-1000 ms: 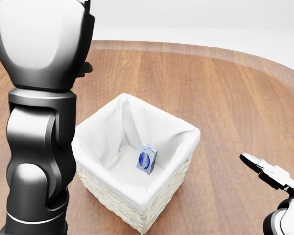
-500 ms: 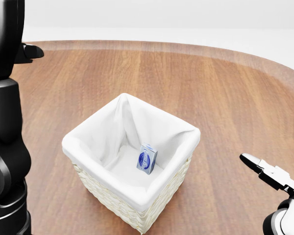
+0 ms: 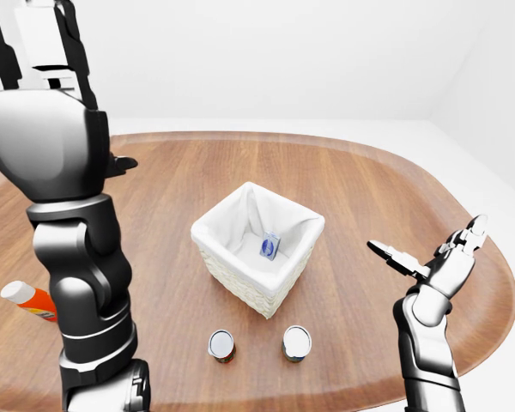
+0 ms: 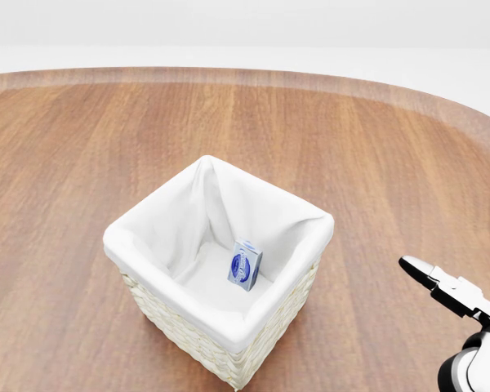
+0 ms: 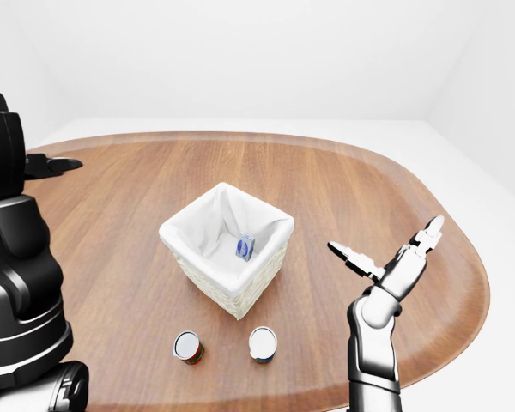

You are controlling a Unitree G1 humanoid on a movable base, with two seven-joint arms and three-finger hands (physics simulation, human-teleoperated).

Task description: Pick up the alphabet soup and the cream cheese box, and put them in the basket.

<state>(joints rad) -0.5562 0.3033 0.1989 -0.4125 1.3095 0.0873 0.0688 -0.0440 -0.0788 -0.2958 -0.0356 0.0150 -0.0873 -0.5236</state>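
While left hand [image 3: 36, 51] cropped, cream cheese box [image 4: 245, 265] in basket [image 4: 286, 287].

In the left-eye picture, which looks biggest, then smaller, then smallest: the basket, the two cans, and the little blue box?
1. Basket: by far the largest.
2. The two cans, left can and right can: they look about alike, so no ranking between them.
3. Blue box inside the basket: smallest, though it sits farther from the camera, which may shrink it.

An oval wooden table [image 3: 352, 184] (glossy, brown) stands amid plain white walls.
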